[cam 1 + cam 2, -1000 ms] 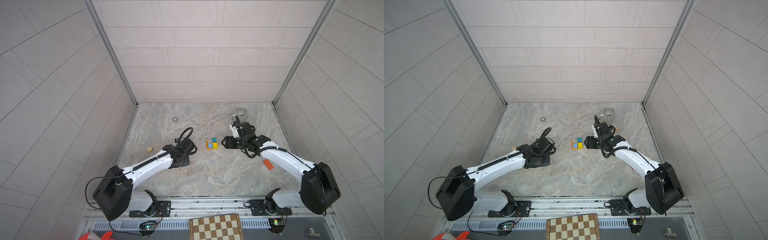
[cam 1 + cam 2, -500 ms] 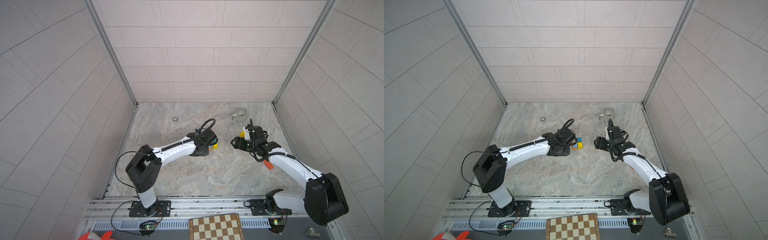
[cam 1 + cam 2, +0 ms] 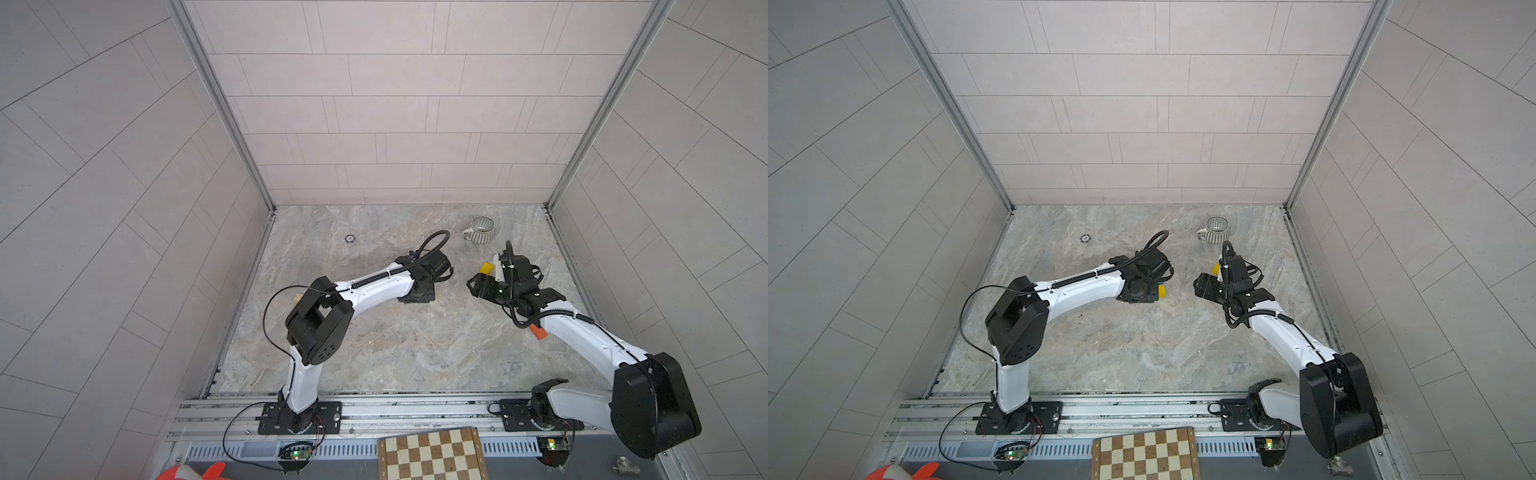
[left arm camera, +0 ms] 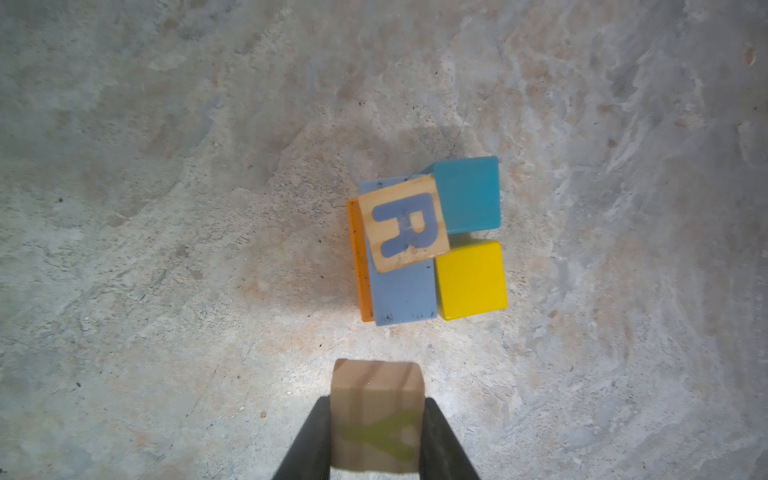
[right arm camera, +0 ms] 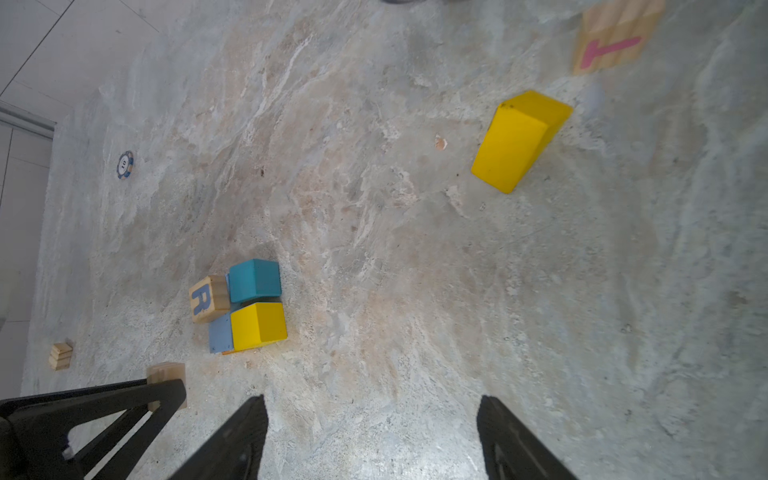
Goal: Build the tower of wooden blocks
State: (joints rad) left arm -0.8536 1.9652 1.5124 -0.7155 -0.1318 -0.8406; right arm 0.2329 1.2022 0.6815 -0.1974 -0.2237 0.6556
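Note:
The tower (image 4: 409, 245) is a low cluster: an orange piece underneath, a flat blue block, a teal cube, a yellow cube (image 3: 1160, 292), and a natural cube printed R (image 4: 404, 223) on top. My left gripper (image 4: 377, 419) hovers above the floor just beside it, shut on a natural cube with a green letter (image 4: 376, 399). In both top views the left wrist hides most of the tower. My right gripper (image 5: 372, 436) is open and empty, to the right of the tower (image 5: 241, 307). A long yellow block (image 5: 519, 141) and a cube with a pink T (image 5: 615, 39) lie beyond it.
A grey-striped mug (image 3: 482, 228) stands at the back right. An orange block (image 3: 539, 332) lies under the right forearm. A small wood block (image 5: 61, 356) sits by the left wall and a chip (image 3: 350, 238) at the back left. The chessboard (image 3: 432, 455) lies outside the front rail.
The left arm has swung right from the left side of the floor to the tower, carrying its cube. The right gripper has backed away from the tower to the right and opened wider.

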